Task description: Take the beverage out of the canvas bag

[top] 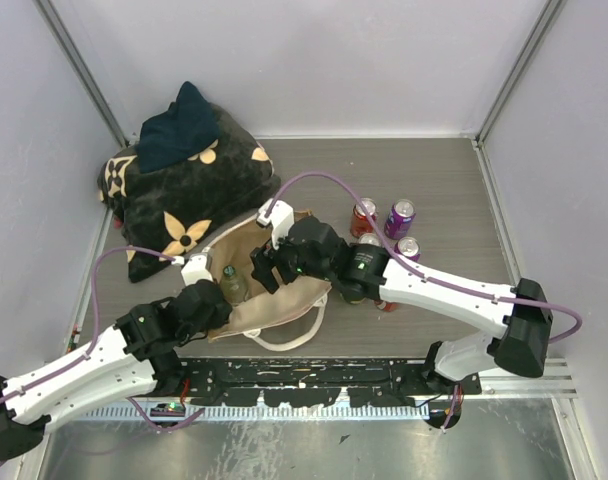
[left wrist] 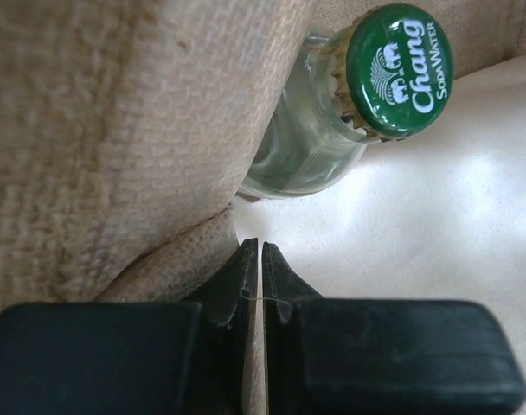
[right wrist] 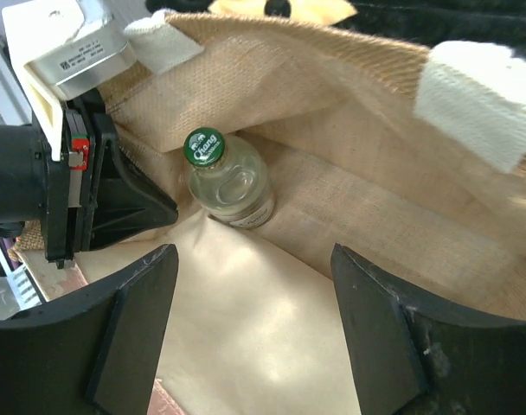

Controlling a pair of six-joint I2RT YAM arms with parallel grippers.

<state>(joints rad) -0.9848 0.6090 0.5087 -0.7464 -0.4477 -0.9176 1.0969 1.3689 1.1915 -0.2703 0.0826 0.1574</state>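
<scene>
The right end effector hung over the mouth of the canvas bag with its two fingers spread wide and nothing between them, its arm stretched low across the worktop from the right. The left end effector had its fingers pressed together at the bag's left rim, tips by a fold of the weave; whether any cloth was pinched between them could not be told. The beverage, a clear glass bottle with a green cap, sat inside the bag in the corner against the woven wall, near the left fingertips and apart from both end effectors. Whether it stood straight or leaned was unclear. Only the left wrist view gave the cap's print, "Chang Soda Water", while a fold of the bag hid the bottle's lower part there. Only the right wrist view showed the bottle nearly whole, the pale lining under it and a cream patch at the rim. The top view alone showed the bag between the two arms, a black cushion with tan flowers behind it at the left, a dark blue cloth on top, and cans to the bag's right, several partly hidden under the right arm.
</scene>
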